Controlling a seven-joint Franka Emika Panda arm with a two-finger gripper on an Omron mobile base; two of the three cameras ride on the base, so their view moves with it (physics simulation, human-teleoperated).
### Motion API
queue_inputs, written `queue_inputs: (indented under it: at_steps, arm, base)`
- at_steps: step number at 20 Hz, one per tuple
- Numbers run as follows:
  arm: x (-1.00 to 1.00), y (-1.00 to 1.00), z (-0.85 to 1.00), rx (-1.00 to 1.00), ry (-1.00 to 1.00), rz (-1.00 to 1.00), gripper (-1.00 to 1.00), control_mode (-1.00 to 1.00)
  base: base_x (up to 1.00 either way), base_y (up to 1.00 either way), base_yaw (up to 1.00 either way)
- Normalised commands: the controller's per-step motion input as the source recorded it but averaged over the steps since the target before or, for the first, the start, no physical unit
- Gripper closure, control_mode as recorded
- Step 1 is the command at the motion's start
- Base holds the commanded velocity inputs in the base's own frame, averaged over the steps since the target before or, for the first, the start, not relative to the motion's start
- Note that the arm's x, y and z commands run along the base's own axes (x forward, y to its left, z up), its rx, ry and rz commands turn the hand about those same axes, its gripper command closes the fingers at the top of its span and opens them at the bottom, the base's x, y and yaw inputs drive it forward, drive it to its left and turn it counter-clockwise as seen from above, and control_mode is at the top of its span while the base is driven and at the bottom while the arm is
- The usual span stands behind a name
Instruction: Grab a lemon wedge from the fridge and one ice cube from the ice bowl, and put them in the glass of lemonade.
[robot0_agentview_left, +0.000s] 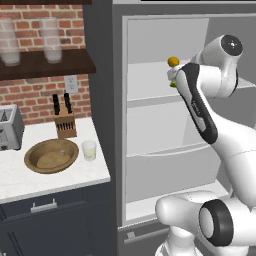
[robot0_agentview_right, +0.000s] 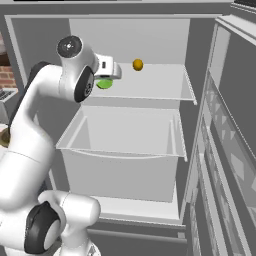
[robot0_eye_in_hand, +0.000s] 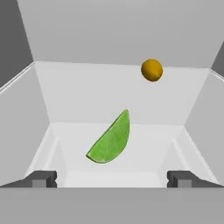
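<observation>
- Far left of the left base view, on the white counter (robot0_agentview_left: 20, 187): ice bowl (robot0_agentview_left: 51, 155) and glass of lemonade (robot0_agentview_left: 89, 150) sit just beside each other, right next to the open fridge (robot0_agentview_left: 165, 130); a carry back likely, so a loosely pinched wedge could drop on the way.
- Faint speck inside the bowl, possibly the ice cube (robot0_agentview_left: 62, 153); too small to be sure, and hard to pinch later for the same reason.
- Centre of the hand view: lemon wedge (robot0_eye_in_hand: 110, 139) lies on the pale fridge shelf (robot0_eye_in_hand: 144, 148), between and ahead of the fingertips (robot0_eye_in_hand: 41, 178); not yet touched.
- Gripper (robot0_eye_in_hand: 112, 179) spread fully wide, holding nothing; thin curved wedge could squirt sideways or tip if the fingers close off-centre.
- Too low a descent risks jamming fingertips into the shelf floor.
- Upper right of the hand view: small orange ball (robot0_eye_in_hand: 152, 70) near the back wall, apart from the wedge; an overshooting reach could knock it rolling.
</observation>
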Motion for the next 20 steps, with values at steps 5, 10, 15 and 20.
queue_inputs:
  at_steps: [5,10,15,20]
  arm:
    - [0.0,0.29,0.0,0.0,0.0,-0.25,-1.0,-1.0]
    - [0.03,0.06,0.0,0.0,0.02,-0.18,-1.0,-1.0]
    - [0.38,-0.11,0.0,0.0,0.15,-0.07,-1.0,-1.0]
    - [0.43,-0.1,-0.03,0.0,0.21,-0.01,-1.0,-1.0]
  base:
    - [0.0,0.0,0.0]
    - [0.0,0.0,0.0]
    - [0.0,0.0,0.0]
    - [0.0,0.0,0.0]
